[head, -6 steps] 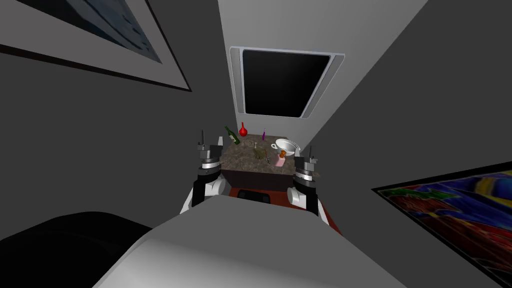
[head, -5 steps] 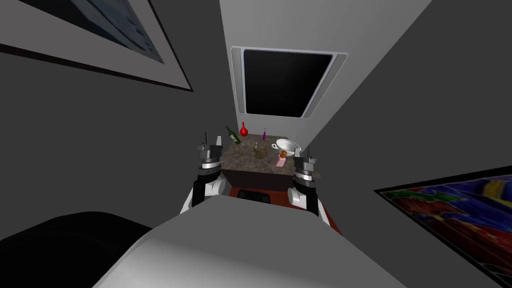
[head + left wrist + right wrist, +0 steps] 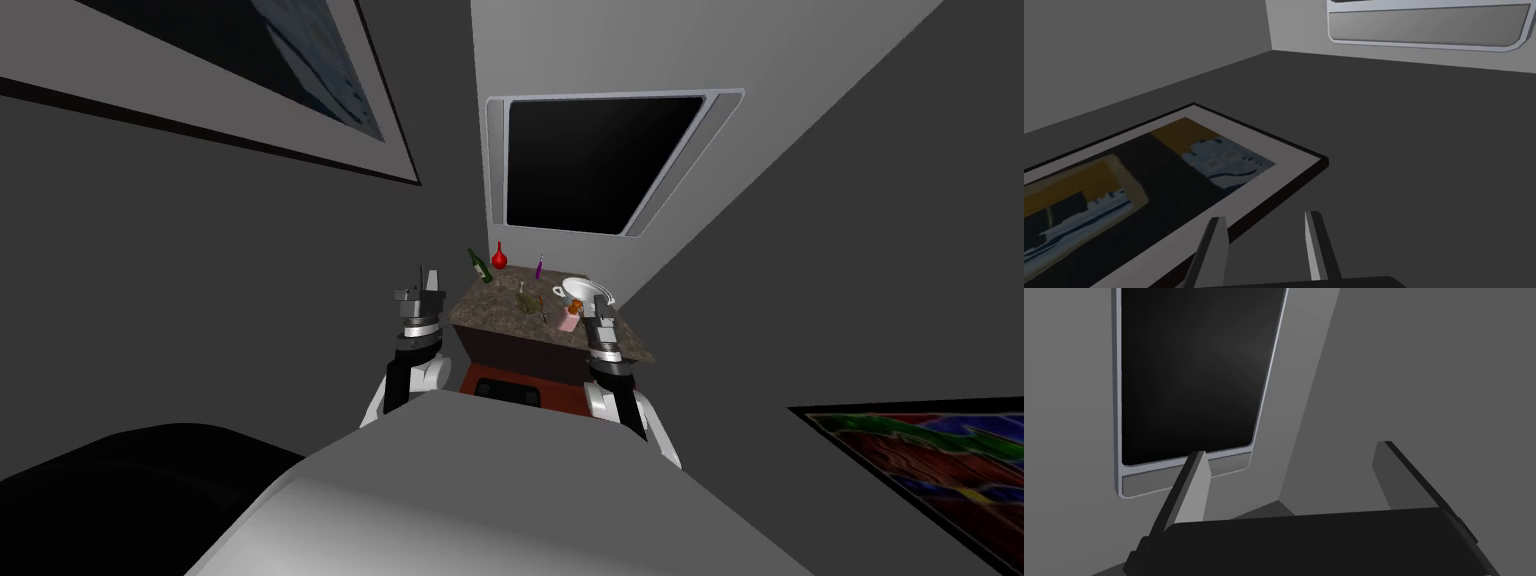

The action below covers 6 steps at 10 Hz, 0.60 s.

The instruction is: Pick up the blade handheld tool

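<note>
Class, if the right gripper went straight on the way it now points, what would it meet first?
Nothing near: ahead of the right gripper the way looks free until the grey wall beside the window, probably.

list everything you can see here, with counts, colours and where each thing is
table: 1, mottled brown top, ahead below the window
bottle: 1, green, leaning, table's far left
vase: 1, red, far edge beside the bottle
stick-like item: 1, purple, far edge, right of the vase
bowl: 1, white, handled, table's right side
small item: 1, pink and orange, in front of the bowl
olive item: 1, mid table, too small to name
blade tool: 1, thin, dark, beside the olive item
window: 1, black pane, pale frame, far wall
left picture: 1, framed, left wall
right picture: 1, multicoloured, right wall
left end effector: open, empty, off the table's left edge
right end effector: open, empty, table's near right corner
</note>
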Tool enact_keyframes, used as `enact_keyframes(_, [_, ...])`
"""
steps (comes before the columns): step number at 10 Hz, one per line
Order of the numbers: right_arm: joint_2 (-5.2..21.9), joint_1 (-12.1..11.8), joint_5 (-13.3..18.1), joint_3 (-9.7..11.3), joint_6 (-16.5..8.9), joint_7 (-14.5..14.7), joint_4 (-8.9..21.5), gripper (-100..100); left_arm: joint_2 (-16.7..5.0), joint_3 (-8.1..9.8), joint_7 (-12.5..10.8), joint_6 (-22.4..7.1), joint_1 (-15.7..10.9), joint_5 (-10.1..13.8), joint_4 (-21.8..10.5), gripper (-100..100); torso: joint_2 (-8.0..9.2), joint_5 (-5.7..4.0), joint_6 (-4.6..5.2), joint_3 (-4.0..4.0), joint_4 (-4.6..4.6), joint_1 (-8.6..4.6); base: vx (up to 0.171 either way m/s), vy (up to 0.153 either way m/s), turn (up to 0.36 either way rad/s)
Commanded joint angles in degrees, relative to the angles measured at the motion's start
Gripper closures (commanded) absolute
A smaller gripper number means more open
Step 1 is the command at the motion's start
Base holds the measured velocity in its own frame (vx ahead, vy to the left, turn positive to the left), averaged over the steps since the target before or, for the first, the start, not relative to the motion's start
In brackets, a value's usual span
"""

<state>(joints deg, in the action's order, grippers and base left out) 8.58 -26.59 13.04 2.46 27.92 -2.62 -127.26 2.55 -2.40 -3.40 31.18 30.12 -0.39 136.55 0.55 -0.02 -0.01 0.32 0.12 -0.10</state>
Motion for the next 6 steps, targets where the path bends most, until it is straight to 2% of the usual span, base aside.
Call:
enact_keyframes(1, [1.58,0.0,1.78,0.07,-0.27,0.37,0.21,-100,0.0,0.0,0.0,0.0,0.0,0.0,0.0,0,0.0,0.0,0.0,0.0,0.0,0.0,-0.095,-0.006,0.064])
enact_keyframes(3, [5.5,-0.38,5.6,-0.2,-1.06,1.27,0.8,-100,0.0,0.0,0.0,0.0,0.01,0.0,0.0,0,-0.22,0.0,-0.01,-0.12,-0.04,0.0,-0.087,-0.013,0.266])
enact_keyframes(4, [6.07,-0.38,6.75,-0.2,-1.06,1.27,0.8,-100,0.0,0.0,0.0,0.0,0.0,0.0,0.0,0,-0.18,0.0,-0.02,-0.1,-0.04,-0.01,-0.094,-0.013,0.14])
enact_keyframes(5, [8.2,-0.62,8.85,-0.39,-1.42,1.75,1.12,-100,0.0,0.01,0.0,0.0,0.01,0.0,0.0,0,-0.19,0.0,0.03,-0.1,-0.04,-0.02,-0.103,0.008,0.202])
enact_keyframes(6, [8.49,-0.62,9.46,-0.39,-1.42,1.75,1.12,-100,0.0,0.0,0.0,0.0,0.01,0.0,0.0,0,-0.16,0.01,0.0,-0.09,-0.03,0.04,-0.08,0.004,0.108])
